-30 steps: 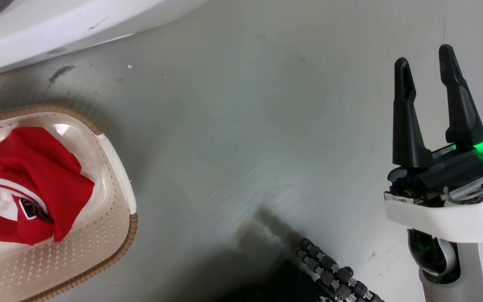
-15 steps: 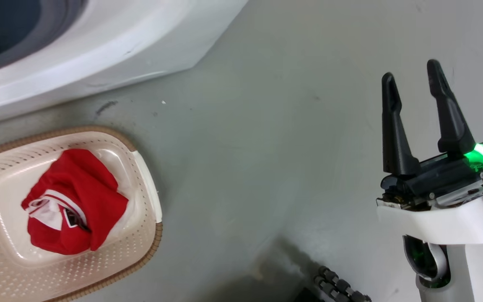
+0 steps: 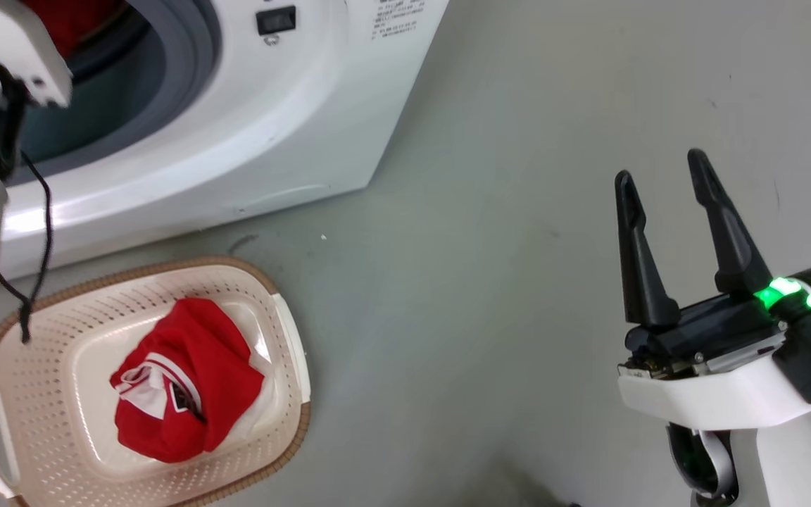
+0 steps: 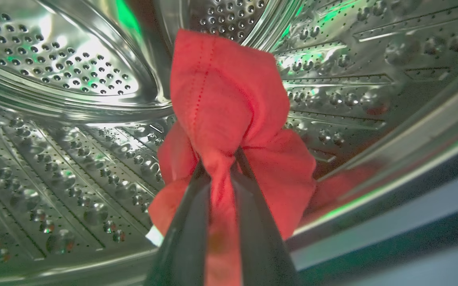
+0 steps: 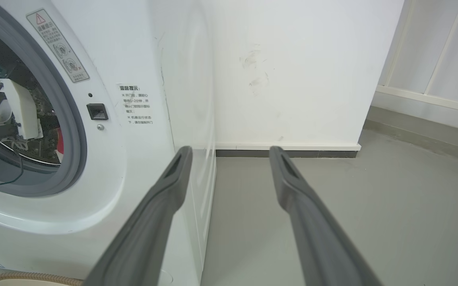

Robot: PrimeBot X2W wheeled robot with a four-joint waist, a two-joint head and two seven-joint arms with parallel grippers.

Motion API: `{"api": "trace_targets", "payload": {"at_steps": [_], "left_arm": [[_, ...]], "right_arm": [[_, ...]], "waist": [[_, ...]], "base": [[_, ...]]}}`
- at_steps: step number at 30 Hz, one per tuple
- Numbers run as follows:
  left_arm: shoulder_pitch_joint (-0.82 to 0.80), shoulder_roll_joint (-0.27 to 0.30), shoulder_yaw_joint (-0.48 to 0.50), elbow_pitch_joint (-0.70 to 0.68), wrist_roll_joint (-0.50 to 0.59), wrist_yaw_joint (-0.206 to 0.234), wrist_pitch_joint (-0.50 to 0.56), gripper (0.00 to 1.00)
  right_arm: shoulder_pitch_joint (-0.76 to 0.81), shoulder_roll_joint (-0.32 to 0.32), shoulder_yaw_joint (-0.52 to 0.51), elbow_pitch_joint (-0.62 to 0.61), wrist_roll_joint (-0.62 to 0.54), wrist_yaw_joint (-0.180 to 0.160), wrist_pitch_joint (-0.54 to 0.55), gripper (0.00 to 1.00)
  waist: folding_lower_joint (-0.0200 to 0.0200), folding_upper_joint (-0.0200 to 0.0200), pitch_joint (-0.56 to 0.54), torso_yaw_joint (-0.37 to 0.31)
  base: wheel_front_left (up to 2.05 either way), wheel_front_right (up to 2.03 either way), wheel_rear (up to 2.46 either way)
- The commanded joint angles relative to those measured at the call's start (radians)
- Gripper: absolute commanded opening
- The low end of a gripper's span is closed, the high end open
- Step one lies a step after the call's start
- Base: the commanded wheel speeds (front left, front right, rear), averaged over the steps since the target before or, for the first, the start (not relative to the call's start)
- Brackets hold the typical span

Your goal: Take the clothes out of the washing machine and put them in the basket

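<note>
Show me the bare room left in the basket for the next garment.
Bare bottom shows between the striped red garment and the left wall of the basket. The middle and right side are crowded by it. Grey floor lies free between basket and the open right gripper. The left gripper holds the next garment.

A smooth grey-green floor spans the middle and right of the head view. The white washing machine stands on it at the upper left. Just below, at the lower left, sits 1 cream basket, near the washer's base but apart from it. Between the 2 lie a dark scuff and a tiny white speck. In the right wrist view the floor runs back to a dark skirting strip at centre frame.
</note>
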Motion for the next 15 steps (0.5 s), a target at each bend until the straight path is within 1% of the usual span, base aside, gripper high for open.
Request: {"api": "trace_targets", "payload": {"at_steps": [1,6,10,12,15], "left_arm": [[0.022,-0.002,0.003,0.003,-0.004,0.000,-0.018,0.00],[0.126,-0.025,0.021,-0.007,-0.026,0.012,-0.097,0.00],[0.226,-0.042,0.036,-0.049,-0.031,0.033,-0.116,0.00],[0.272,-0.045,0.058,-0.094,-0.034,0.050,-0.120,0.00],[0.373,-0.045,0.087,-0.191,-0.015,0.088,-0.121,0.00]], "right_arm": [[0.013,0.000,0.000,0.004,-0.002,-0.001,-0.002,1.00],[0.052,0.000,0.001,0.020,-0.027,-0.001,-0.002,1.00],[0.085,0.000,-0.004,0.033,-0.047,-0.001,-0.002,1.00],[0.103,-0.001,-0.006,0.039,-0.057,-0.001,-0.002,1.00],[0.128,-0.001,-0.007,0.046,-0.072,-0.001,-0.002,1.00]], "waist": [[0.0000,0.0000,-0.037,0.017],[0.0000,0.0000,-0.113,0.038],[0.0000,0.0000,-0.173,0.060],[0.0000,0.0000,-0.204,0.070],[0.0000,0.0000,-0.246,0.085]], "base": [[0.00,0.00,0.00],[0.00,0.00,0.00],[0.00,0.00,0.00],[0.00,0.00,0.00],[0.00,0.00,0.00]]}}
